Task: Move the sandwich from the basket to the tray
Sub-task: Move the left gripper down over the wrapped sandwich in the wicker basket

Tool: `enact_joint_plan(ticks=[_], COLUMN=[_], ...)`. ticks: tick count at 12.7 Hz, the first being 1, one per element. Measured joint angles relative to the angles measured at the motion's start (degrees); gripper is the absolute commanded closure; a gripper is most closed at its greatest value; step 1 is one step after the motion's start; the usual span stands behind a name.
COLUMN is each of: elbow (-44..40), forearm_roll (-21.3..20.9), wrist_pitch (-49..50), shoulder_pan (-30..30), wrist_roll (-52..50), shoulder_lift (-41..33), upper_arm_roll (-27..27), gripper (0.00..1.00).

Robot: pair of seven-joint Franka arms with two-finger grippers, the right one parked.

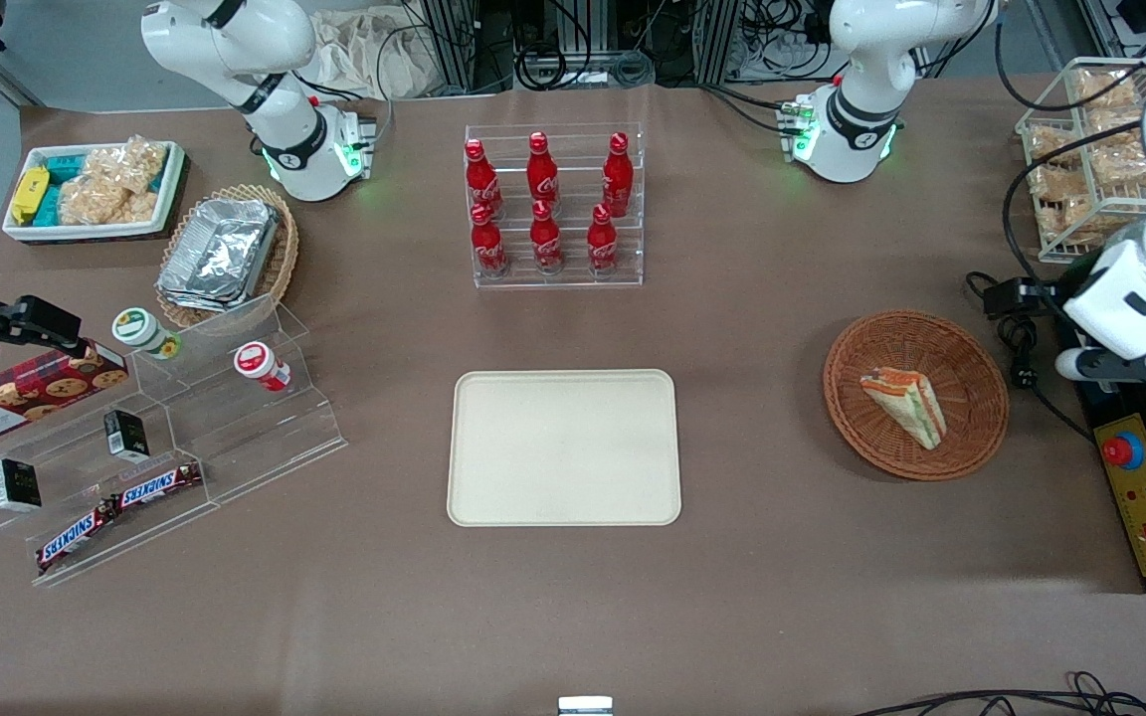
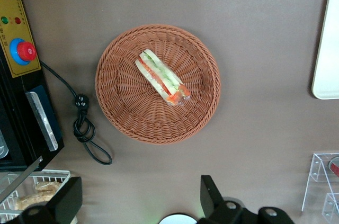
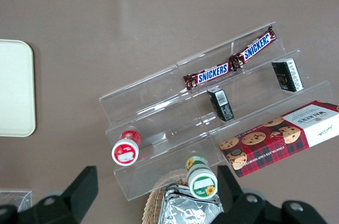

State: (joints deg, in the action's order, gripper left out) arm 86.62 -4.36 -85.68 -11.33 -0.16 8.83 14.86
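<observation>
While the sandwich (image 2: 162, 77) lies untouched in the basket (image 2: 127, 123), well apart from the tray (image 1: 563, 497), our gripper (image 2: 140, 197) hangs high above the surface with fingers spread wide and empty. We judge the risks to be crushing the soft bread, or snagging the wicker rim on descent.

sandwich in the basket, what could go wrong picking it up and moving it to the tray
The open tool hovers above the table beside the basket, not over the sandwich. Risks:
1. The sandwich lies on its side at a slant, so fingers not lined up with it may squash or split its layers.
2. The basket's raised rim could catch a finger on a low approach.
3. The loose black cable lies close to the basket and could snag.
</observation>
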Motion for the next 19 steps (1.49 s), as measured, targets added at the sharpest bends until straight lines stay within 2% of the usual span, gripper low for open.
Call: enact_joint_plan(ticks=[2,5,8,11,13,15,19], elbow=[-1.43,-1.44,-1.11,5.87,12.88,18.52,29.8], forearm_roll=[0.03,0.02,0.02,-0.01,-0.03,-0.03,-0.03], wrist_pitch=[1.0,1.13,0.29,-11.31,-20.41,-27.08,-41.74], shoulder_pan=[0.08,0.63,0.37,0.17,-0.59,-2.22,-4.59], wrist_roll=[-0.74,-7.14,-23.74,-44.94,-54.28,-59.36,-61.0], shoulder_lift=[1.12,2.27,3.25,3.65,3.61,3.58,4.47], upper_arm_roll=[0.1,0.54,0.38,0.08,-0.22,-0.42,-0.59], gripper=[0.0,0.0,0.0,0.0,0.0,0.0,0.0])
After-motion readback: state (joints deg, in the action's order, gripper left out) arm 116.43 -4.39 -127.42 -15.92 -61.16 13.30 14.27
